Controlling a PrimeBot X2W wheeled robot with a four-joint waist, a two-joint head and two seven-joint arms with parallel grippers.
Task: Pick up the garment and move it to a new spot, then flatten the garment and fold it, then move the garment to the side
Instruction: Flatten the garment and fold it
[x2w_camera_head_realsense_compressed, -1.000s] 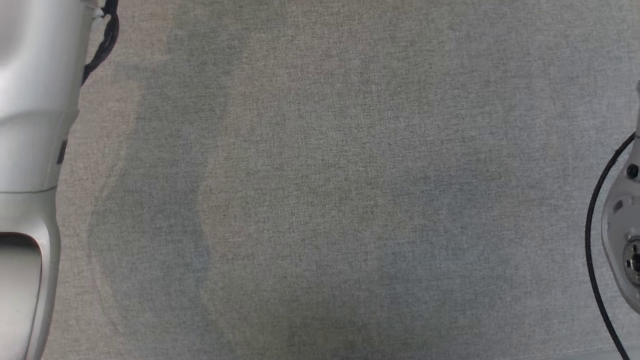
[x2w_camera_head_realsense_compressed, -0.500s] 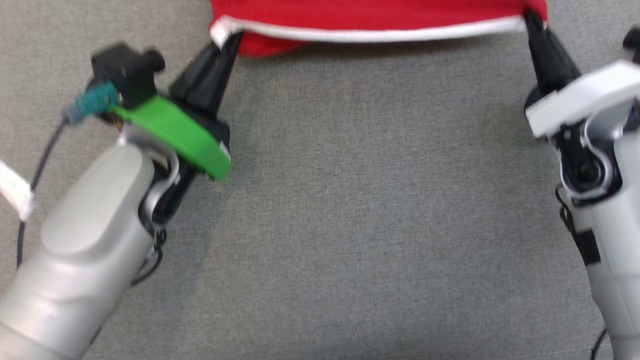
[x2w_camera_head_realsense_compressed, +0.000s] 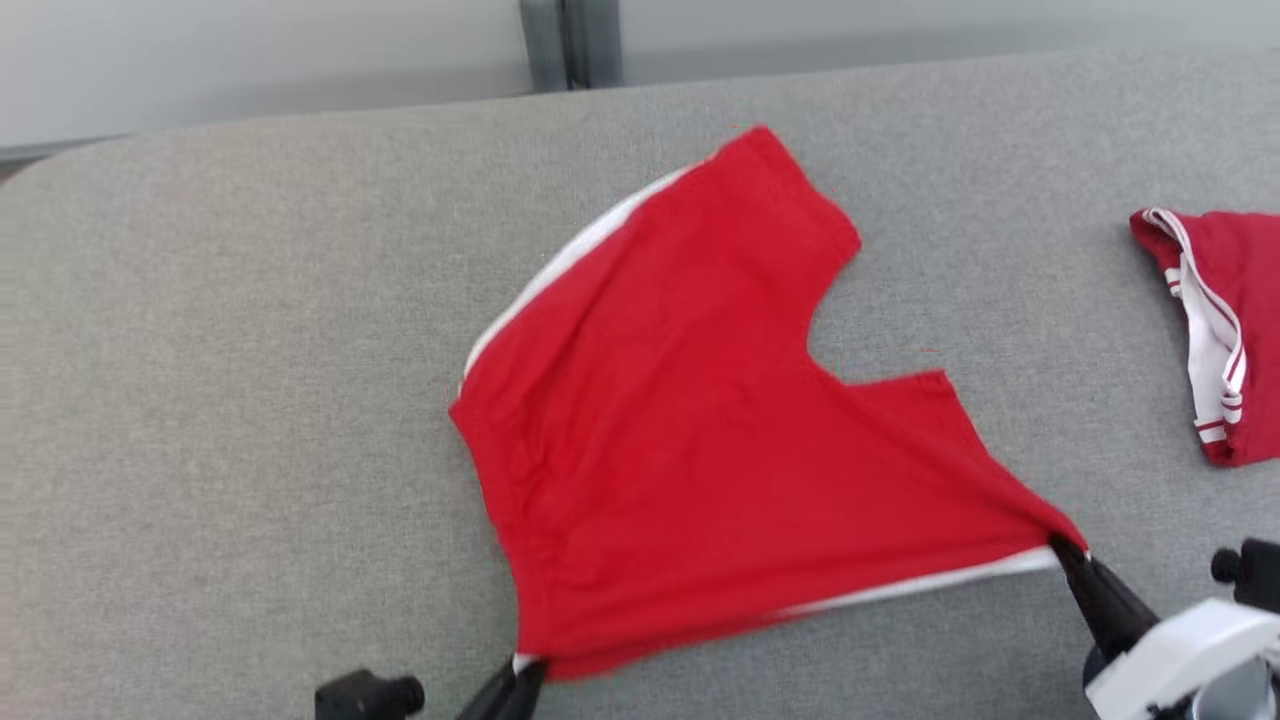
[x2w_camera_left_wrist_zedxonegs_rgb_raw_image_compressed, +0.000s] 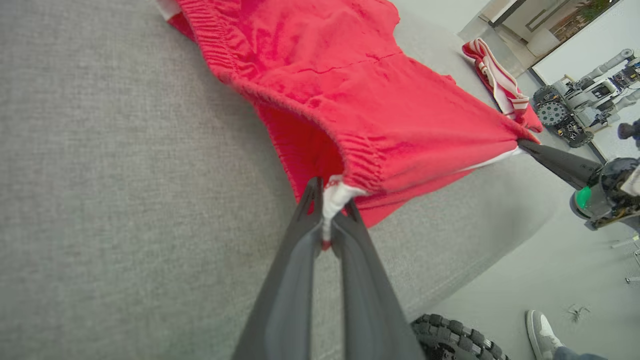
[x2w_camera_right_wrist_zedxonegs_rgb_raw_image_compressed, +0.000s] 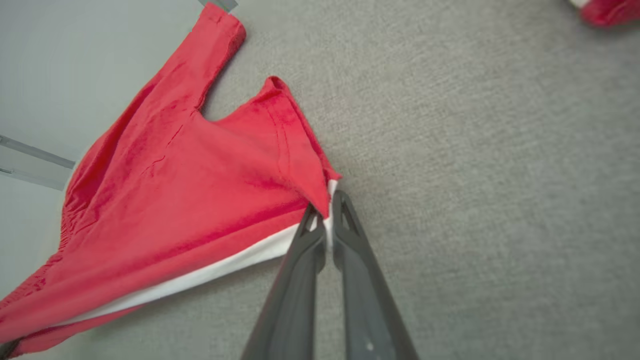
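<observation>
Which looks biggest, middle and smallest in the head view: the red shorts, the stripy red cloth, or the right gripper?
1. red shorts
2. stripy red cloth
3. right gripper; both are cut off by the edge, so two and three are unsure.

Head camera overhead, wrist cameras close, all on garment (x2w_camera_head_realsense_compressed: 680, 420)

The garment (x2w_camera_head_realsense_compressed: 680, 400) is plain bright red, with a white stripe along each side seam and a white tab at the waistband corner. The surface (x2w_camera_head_realsense_compressed: 250, 400) is a light grey weave, finely flecked. A second cloth (x2w_camera_head_realsense_compressed: 1215, 330) is red too, trimmed in white bands with thin red lines. My left gripper (x2w_camera_left_wrist_zedxonegs_rgb_raw_image_compressed: 330, 210) and right gripper (x2w_camera_right_wrist_zedxonegs_rgb_raw_image_compressed: 326, 212) are dark grey, nearly black. The shoe (x2w_camera_left_wrist_zedxonegs_rgb_raw_image_compressed: 542, 330) is white, the floor (x2w_camera_left_wrist_zedxonegs_rgb_raw_image_compressed: 550, 260) pale grey.
</observation>
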